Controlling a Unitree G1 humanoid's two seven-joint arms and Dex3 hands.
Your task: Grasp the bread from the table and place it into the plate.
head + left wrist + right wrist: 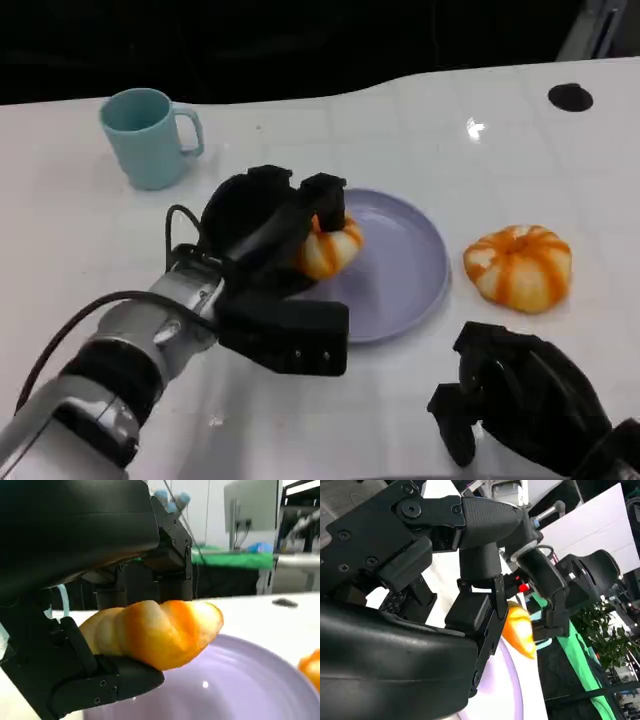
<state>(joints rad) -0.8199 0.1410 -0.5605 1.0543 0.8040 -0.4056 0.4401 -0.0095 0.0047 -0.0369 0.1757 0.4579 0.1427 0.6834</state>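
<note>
My left hand [270, 225] grips an orange-striped bread roll [332, 248] over the left part of the lavender plate [400, 270]. In the left wrist view the roll [160, 630] sits between my black fingers [90, 680], just above the plate [235, 685]. A second orange-striped bread [518, 265] lies on the table right of the plate. My right hand [520, 395] rests near the table's front edge with fingers curled in and nothing in them. The right wrist view shows the held roll [520, 630] beyond my right hand's fingers [480, 605].
A light teal mug [148, 135] stands at the back left of the white table [420, 110]. A dark round hole [570, 96] marks the far right of the tabletop. The table's back edge runs along a dark background.
</note>
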